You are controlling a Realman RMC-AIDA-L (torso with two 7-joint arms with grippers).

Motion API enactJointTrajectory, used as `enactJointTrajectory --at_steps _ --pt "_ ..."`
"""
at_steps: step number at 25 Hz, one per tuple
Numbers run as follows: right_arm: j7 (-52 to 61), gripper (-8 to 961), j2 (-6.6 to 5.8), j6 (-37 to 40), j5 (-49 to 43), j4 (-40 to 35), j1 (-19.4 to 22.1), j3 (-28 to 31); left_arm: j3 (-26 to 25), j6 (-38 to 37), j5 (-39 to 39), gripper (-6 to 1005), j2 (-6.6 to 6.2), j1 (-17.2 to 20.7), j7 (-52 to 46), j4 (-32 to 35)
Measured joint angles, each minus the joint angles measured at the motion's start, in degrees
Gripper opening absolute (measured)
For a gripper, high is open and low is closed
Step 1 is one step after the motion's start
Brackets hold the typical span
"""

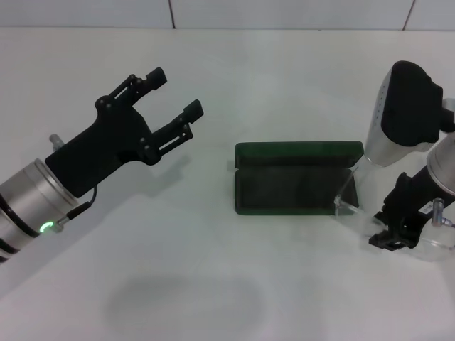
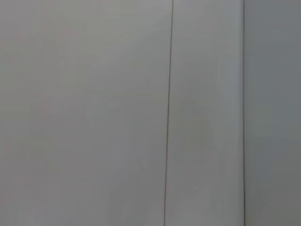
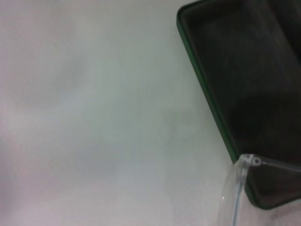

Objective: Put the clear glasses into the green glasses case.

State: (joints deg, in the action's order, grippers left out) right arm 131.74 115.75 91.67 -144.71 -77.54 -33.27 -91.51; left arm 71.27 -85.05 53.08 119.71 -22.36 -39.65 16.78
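clear plastic, judged light, slippery and springy, the clear glasses (image 1: 426,238) rest just right of the green glasses case (image 1: 295,179) beside the right gripper (image 1: 392,238), its jaws' state untellable, best gripped at the bridge, while the left gripper (image 1: 173,92) is parked wide open well left of the case.

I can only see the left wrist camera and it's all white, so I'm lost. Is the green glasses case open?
Observer: Yes. The green glasses case lies open on the table, with its dark lining showing.
Operator: Where are the clear glasses?
Observer: The clear glasses are at the case's right end. One thin arm crosses that corner, and they are not inside yet.
Operator: And where are the robot's arms?
Observer: The right end effector is down beside the glasses. The left end effector is open and holds nothing, well to the left of the case.
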Motion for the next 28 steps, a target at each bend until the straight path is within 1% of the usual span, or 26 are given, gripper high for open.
enactJointTrajectory --at_steps 4,9,15,17,20,24,26,27,28 --pt "0.0 423 0.12 0.12 -1.12 0.03 -0.1 -0.17 0.0 0.36 0.0 801 0.0 -0.13 -0.01 0.0" --pt "0.0 211 0.11 0.12 -1.16 -0.23 -0.05 -0.16 0.0 0.69 0.0 800 0.0 -0.21 -0.13 0.0" --pt "-1.13 151 -0.26 0.97 -0.78 -2.49 0.52 0.95 -0.11 0.69 -0.01 800 -0.05 -0.23 -0.26 0.0" --pt "-3.23 144 -0.2 2.28 0.01 -3.79 1.32 2.78 -0.48 0.67 -0.09 800 -0.03 -0.14 -0.4 0.0" --pt "-7.33 134 -0.11 5.28 3.22 -5.97 3.0 7.92 -0.74 0.3 -0.62 800 0.03 -0.01 -0.89 0.0" --pt "-11.91 127 -0.19 9.06 8.71 -8.38 4.81 14.31 -0.79 0.09 -1.77 799 0.03 0.47 -2.3 0.07" --pt "-15.5 127 -0.14 10.92 11.99 -9.59 6.32 17.17 -0.78 0.07 -1.96 799 0.02 0.54 -3.03 0.11" --pt "-17.03 127 -0.1 11.38 13.44 -9.89 6.89 18.14 -0.79 -0.01 -2.74 799 -0.11 0.7 -5.43 0.14" --pt "-20.56 127 -0.03 12.12 16.86 -10.23 8.21 20.21 -0.79 -0.11 -2.93 799 -0.16 0.79 -6.13 0.17"
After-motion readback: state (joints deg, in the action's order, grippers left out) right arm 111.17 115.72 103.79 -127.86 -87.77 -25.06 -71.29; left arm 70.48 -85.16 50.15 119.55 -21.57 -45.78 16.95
